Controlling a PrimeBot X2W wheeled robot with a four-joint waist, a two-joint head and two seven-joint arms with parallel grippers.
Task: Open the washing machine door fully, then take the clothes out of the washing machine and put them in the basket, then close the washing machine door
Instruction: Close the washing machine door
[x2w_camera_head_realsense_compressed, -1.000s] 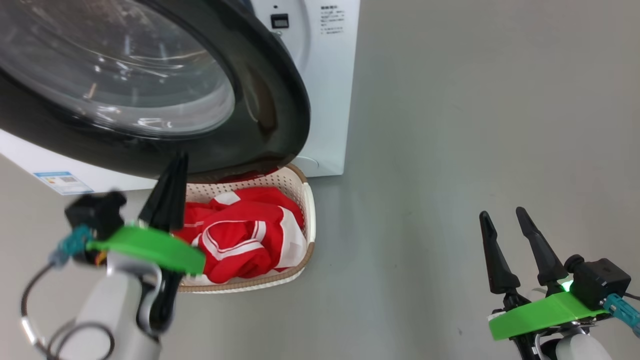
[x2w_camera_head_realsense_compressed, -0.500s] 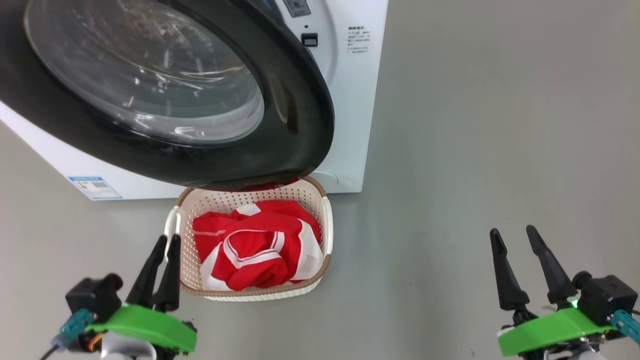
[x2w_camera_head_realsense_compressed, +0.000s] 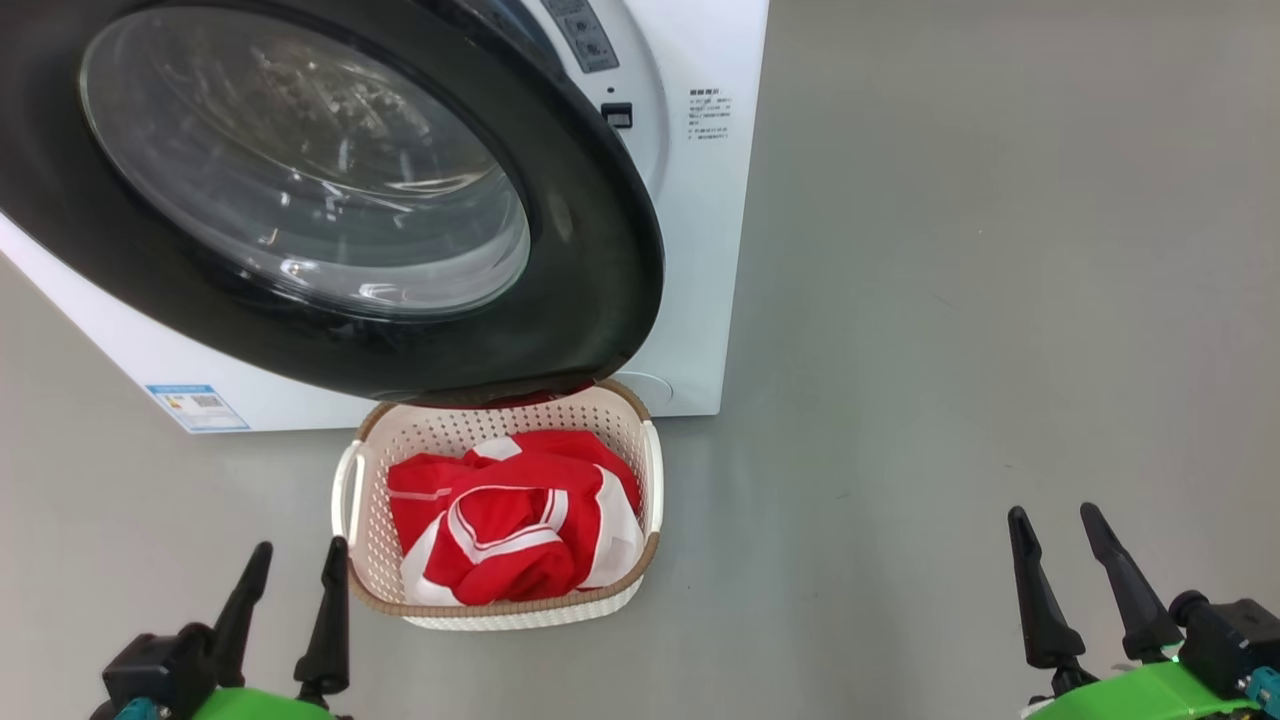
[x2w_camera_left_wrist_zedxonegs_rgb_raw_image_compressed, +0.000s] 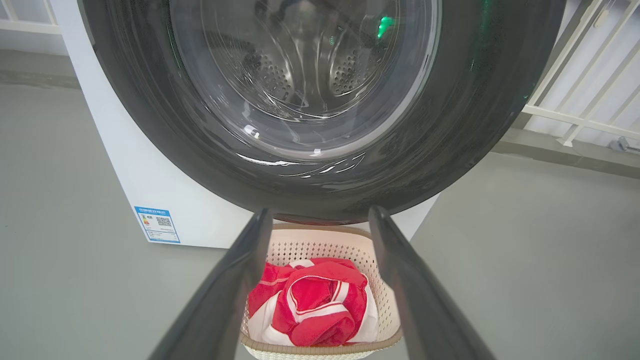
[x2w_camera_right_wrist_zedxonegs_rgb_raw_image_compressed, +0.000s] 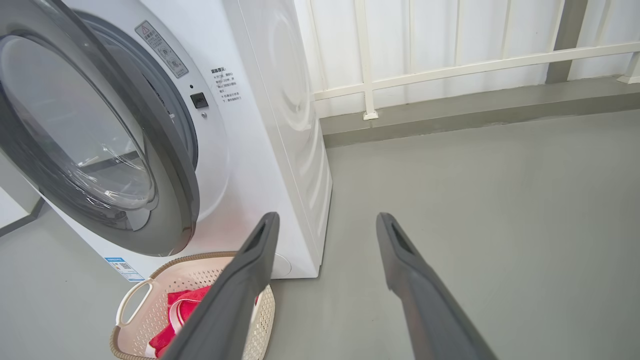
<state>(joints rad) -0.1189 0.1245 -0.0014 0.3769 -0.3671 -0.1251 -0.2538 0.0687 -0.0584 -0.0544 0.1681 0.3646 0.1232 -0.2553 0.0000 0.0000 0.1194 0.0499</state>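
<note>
Left gripper (x2w_camera_head_realsense_compressed: 302, 548) has dropped from up beside the door (x2w_camera_head_realsense_compressed: 320, 190) rim to the lower left corner of the head view, and its fingers have gone from pinched together to spread wide, holding nothing. The camera has shifted too, so part of that drop is the view moving. Right gripper (x2w_camera_head_realsense_compressed: 1052, 512) is wide and empty at lower right, well apart from everything.

Clothes (x2w_camera_head_realsense_compressed: 510, 530) lie bunched in the basket (x2w_camera_head_realsense_compressed: 450, 435), which stands on the floor just in front of the washer (x2w_camera_head_realsense_compressed: 700, 250), its far end under the door's lower rim. A thin red strip shows right under that rim; cannot tell if it is cloth or a reflection. Through the glass in the left wrist view the drum holes show with no red inside.

The door is ajar: in the right wrist view it stands off the washer front, with its free edge on the side of the small dark latch hole.

Step, as I judge it: unloading is done, the drop into the basket is finished, and closing the door is what remains.

Next move calls for raising an arm, probably the left since it faces the door, onto the black rim near the free edge and pushing it to the washer until it latches. Watch the basket under the door; clearance is unclear.
</note>
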